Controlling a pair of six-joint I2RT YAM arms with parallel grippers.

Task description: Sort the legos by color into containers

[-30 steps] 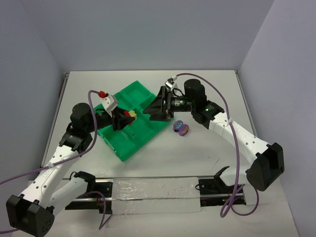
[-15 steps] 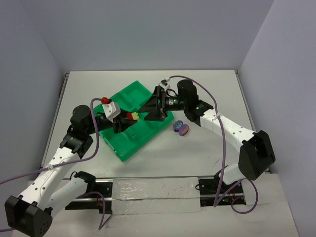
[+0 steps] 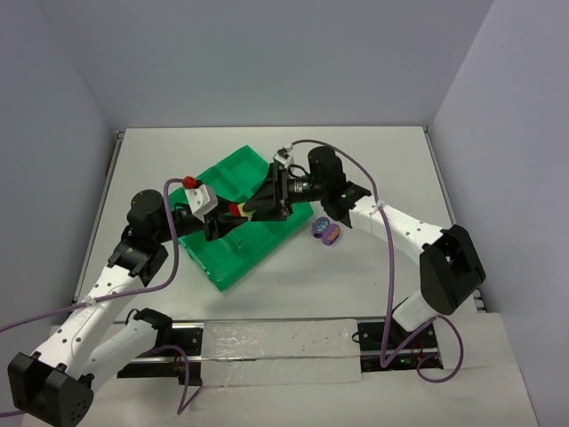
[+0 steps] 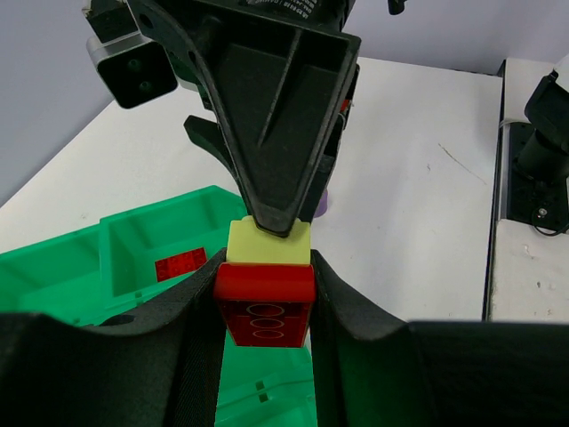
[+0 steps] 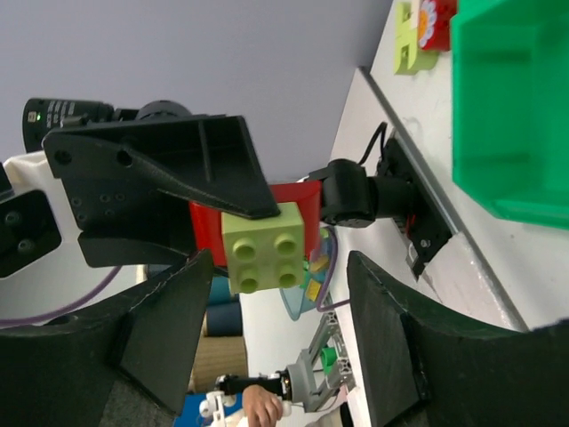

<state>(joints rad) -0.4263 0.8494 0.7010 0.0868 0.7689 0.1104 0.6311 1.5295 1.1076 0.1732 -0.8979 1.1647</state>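
Observation:
My left gripper (image 3: 227,218) is shut on a red lego (image 4: 264,307) with a pale yellow-green lego (image 4: 267,246) stuck on its end, held above the green tray (image 3: 233,258). My right gripper (image 3: 260,206) is open, its jaws on either side of the yellow-green lego (image 5: 265,247) with gaps both sides; the red lego (image 5: 300,203) shows behind it. In the left wrist view the right gripper's fingertips (image 4: 277,222) reach the yellow-green lego's far end. One red lego (image 4: 180,265) lies in a tray compartment. Purple legos (image 3: 326,230) lie on the table right of the tray.
The tray's compartments (image 4: 133,245) lie below the held legos. In the right wrist view the tray (image 5: 511,107) is at the right, with a yellow-green and a red lego (image 5: 418,22) on the table beyond it. A rail (image 3: 267,342) runs along the near edge.
My right gripper has moved left over the tray until its open jaws flank the yellow-green lego. My left gripper rose slightly with the legos, then held still.

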